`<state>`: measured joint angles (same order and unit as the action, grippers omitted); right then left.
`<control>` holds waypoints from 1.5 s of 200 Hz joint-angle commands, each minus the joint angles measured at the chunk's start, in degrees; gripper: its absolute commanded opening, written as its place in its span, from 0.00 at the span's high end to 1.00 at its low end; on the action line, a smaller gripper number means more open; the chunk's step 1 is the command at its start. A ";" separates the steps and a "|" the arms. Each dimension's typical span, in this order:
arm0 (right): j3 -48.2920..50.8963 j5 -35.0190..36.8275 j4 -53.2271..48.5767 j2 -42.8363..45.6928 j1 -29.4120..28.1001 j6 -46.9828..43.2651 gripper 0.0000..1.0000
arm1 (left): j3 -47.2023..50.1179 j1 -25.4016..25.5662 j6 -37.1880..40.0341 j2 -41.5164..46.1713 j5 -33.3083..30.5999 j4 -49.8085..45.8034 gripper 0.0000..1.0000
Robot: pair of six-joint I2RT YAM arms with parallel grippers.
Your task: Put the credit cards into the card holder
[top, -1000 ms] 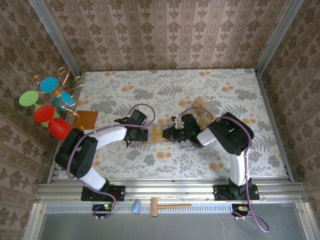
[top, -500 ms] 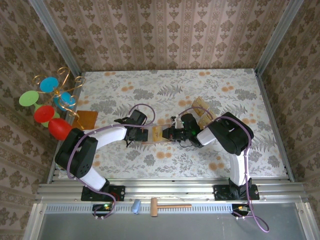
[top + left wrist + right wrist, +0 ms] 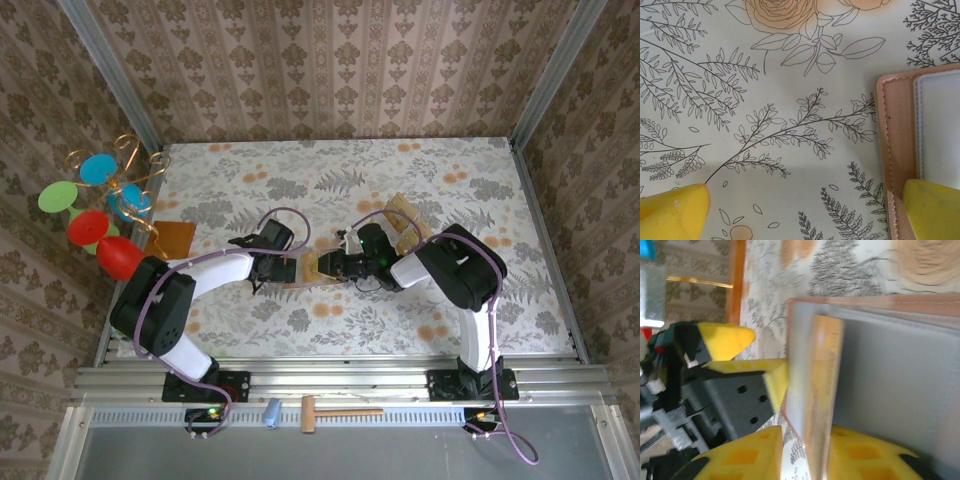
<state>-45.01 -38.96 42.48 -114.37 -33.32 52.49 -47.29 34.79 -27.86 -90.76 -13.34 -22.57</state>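
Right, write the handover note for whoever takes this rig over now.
Left tool: open, one finger pressing the wallet edge onto the table.
Right tool: opening to let go of one card, set edge-on against the wallet's grey inside.
Other cards: lying on the table just past the right tool.
Done: wallet open and pinned.
Left: seat this card, then fetch the rest one by one.
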 commanded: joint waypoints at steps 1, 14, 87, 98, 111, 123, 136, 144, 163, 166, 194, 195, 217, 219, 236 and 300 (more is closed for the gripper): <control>1.56 4.46 -15.42 -1.26 -0.52 -3.66 0.62 | 0.72 -0.33 -0.81 -0.89 -0.13 -1.34 0.00; 1.13 5.00 -17.36 0.07 -0.56 -4.47 0.56 | 0.82 -0.33 -0.83 -0.90 -0.03 -1.37 0.00; -3.77 7.41 -29.36 7.14 -0.54 -10.59 0.30 | 0.86 -0.68 -0.82 -0.54 0.31 -0.09 0.00; -4.64 8.28 -31.73 8.36 -0.52 -11.85 0.28 | 0.79 -0.79 -0.74 -0.61 0.48 0.25 0.00; -5.86 9.47 -34.64 9.45 -0.52 -13.31 0.28 | 0.37 -0.99 -0.67 -0.81 0.88 0.59 0.00; -6.73 10.58 -37.41 10.56 -0.52 -14.48 0.28 | -0.08 -1.04 -0.55 -0.79 1.29 0.51 0.00; -7.97 12.09 -40.66 11.52 -0.52 -16.14 0.30 | -0.78 -1.21 -0.28 -0.57 1.94 0.51 0.00; -8.70 13.22 -42.76 12.03 -0.52 -17.19 0.31 | -1.14 -1.42 -0.04 -0.39 2.39 0.55 0.00; -10.46 15.77 -47.40 13.00 -0.52 -19.49 0.35 | -2.09 -1.97 0.42 0.35 3.35 0.52 0.00; -10.71 15.91 -47.85 13.07 -0.52 -19.68 0.36 | -2.22 -2.06 0.43 0.54 3.64 0.51 0.00; -12.87 15.45 -50.70 13.13 -0.52 -21.52 0.48 | -2.37 -2.92 -0.17 2.19 4.38 1.43 0.00; -12.93 15.38 -50.76 13.12 -0.52 -21.58 0.48 | -2.37 -2.90 -0.26 2.18 4.38 1.45 0.00; -14.68 16.14 -52.83 13.72 -0.53 -22.54 0.70 | -2.45 -2.97 -0.81 2.27 4.40 1.08 0.00; -14.89 16.34 -53.09 13.77 -0.52 -22.59 0.72 | -2.46 -2.97 -0.80 2.26 4.38 1.04 0.00; -16.33 18.79 -55.37 13.44 -0.54 -23.58 0.87 | -2.55 -2.82 -0.04 2.08 3.45 -0.03 0.00; -21.05 26.41 -62.17 8.96 -1.86 -26.82 0.99 | -1.63 -2.53 0.52 1.47 1.79 -1.15 0.00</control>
<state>-63.53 -16.53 -14.94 -102.98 -34.26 27.97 -48.53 32.16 -27.83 -89.71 -10.20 -21.50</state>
